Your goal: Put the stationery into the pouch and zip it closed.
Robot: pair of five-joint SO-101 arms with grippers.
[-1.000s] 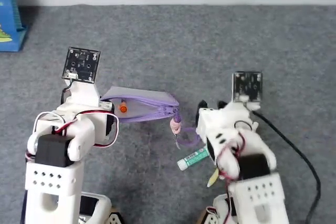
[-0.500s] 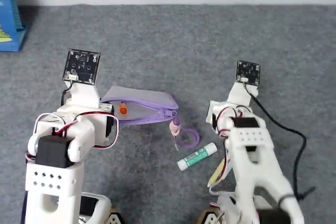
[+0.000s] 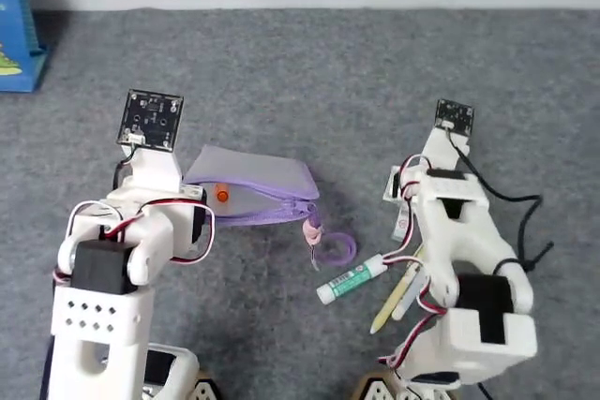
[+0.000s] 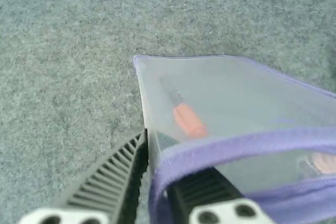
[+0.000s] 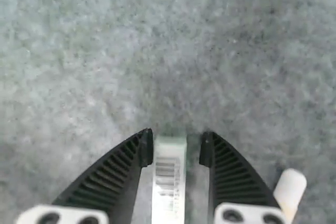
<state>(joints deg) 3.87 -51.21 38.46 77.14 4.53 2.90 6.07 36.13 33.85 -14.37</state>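
Note:
The purple see-through pouch (image 3: pixel 255 185) lies left of centre with its zip open and an orange-tipped item (image 3: pixel 222 195) inside. A pink charm and purple loop (image 3: pixel 332 248) trail from its zip end. My left gripper (image 4: pixel 157 166) is shut on the pouch's (image 4: pixel 236 108) purple rim. A green-labelled glue stick (image 3: pixel 352 278) and yellow pens (image 3: pixel 398 292) lie near the right arm. My right gripper (image 5: pixel 176 148) is low over the carpet. Its fingers stand open on either side of a white barcoded eraser (image 5: pixel 169 174), which shows beside the arm as a white eraser (image 3: pixel 401 219).
A blue box (image 3: pixel 17 39) stands at the far left edge. Grey carpet (image 3: pixel 309 81) covers the table, with open room behind the pouch and between the arms. A white cap (image 5: pixel 289 184) lies close beside my right gripper's finger.
The right arm has drawn away from the zip loop, out to the right and farther back, uncovering the glue stick and pens. The left arm and pouch have barely shifted.

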